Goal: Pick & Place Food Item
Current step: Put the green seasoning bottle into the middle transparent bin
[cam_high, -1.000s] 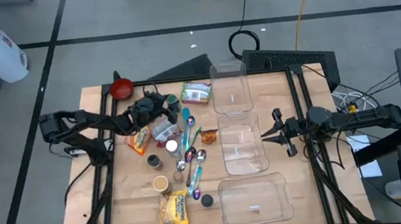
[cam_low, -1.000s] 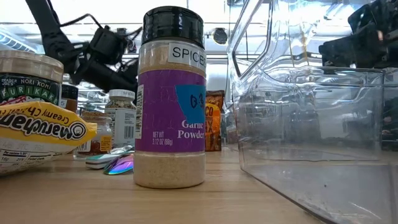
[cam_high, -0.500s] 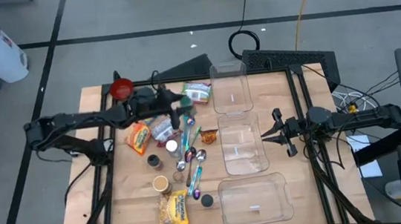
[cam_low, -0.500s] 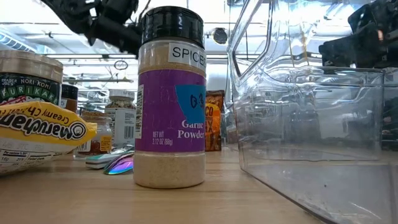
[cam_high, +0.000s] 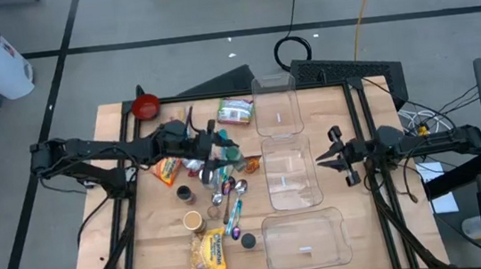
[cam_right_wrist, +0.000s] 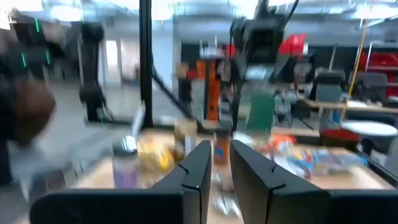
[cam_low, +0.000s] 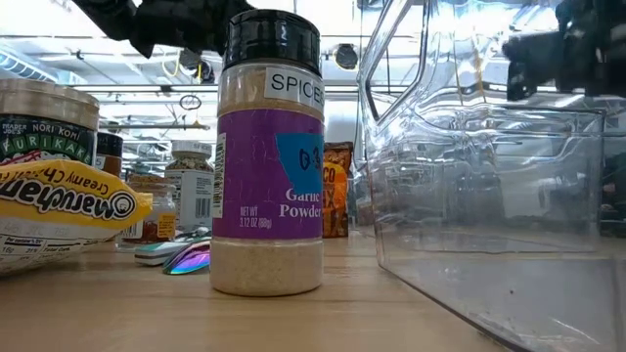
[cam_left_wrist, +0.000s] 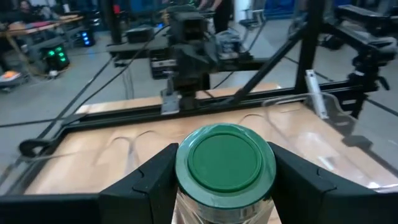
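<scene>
Even, bright overhead light on the pale wooden table [cam_high: 167, 241]; shadows faint; ceiling lamps glare through the clear plastic container [cam_low: 489, 196]; the right wrist view is smeared with motion blur; the left wrist view's background is soft.

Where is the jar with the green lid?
The green-lidded jar is up off the table, gripped by the left gripper, above the spoons just left of the middle clear bin.

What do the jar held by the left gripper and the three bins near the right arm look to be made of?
Jar: clear glass or plastic body, hard to tell which, with a smooth matte green lid, likely plastic. The left gripper clamps it at both sides. Bins: clear glossy rigid plastic; the wooden table shows through.
</scene>
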You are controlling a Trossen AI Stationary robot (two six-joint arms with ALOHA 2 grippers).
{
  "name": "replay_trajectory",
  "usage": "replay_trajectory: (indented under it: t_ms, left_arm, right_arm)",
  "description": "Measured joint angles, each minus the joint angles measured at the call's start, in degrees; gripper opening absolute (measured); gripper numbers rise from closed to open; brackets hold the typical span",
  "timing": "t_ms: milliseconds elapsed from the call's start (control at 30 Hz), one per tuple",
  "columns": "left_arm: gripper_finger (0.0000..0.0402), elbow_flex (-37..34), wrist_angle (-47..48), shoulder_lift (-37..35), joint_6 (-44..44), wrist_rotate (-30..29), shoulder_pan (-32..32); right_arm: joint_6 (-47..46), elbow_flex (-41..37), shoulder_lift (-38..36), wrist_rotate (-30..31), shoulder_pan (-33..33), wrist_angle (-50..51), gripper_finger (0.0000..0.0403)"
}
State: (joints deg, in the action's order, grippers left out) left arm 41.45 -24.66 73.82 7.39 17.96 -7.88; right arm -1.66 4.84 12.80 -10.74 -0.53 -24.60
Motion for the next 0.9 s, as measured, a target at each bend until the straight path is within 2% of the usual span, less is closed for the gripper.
replay_trajectory:
  t_ms: [67,167,467,767,900]
  left_arm:
    - [0.0209,0.3,0.0,0.0,0.0,0.0,0.9]
    - [0.0209,0.6,-0.1,0.0,0.0,0.0,2.1]
    - [0.0209,0.6,-0.5,0.4,-0.4,2.7,3.2]
    - [0.0209,0.6,-2.8,0.4,-1.9,3.0,3.2]
    - [0.0209,0.7,-3.5,0.9,-2.8,2.9,3.6]
  right_arm:
    - [-3.2,0.0,0.0,0.0,-0.3,-3.7,0.005]
    - [-3.0,0.0,0.0,0.0,-0.3,-8.7,0.005]
    - [-3.5,0.0,2.9,1.7,-0.3,-12.8,0.005]
    - [-2.0,0.0,20.6,9.6,-0.4,-34.7,0.005]
    - [-2.6,1.3,29.7,15.5,-0.3,-41.5,0.005]
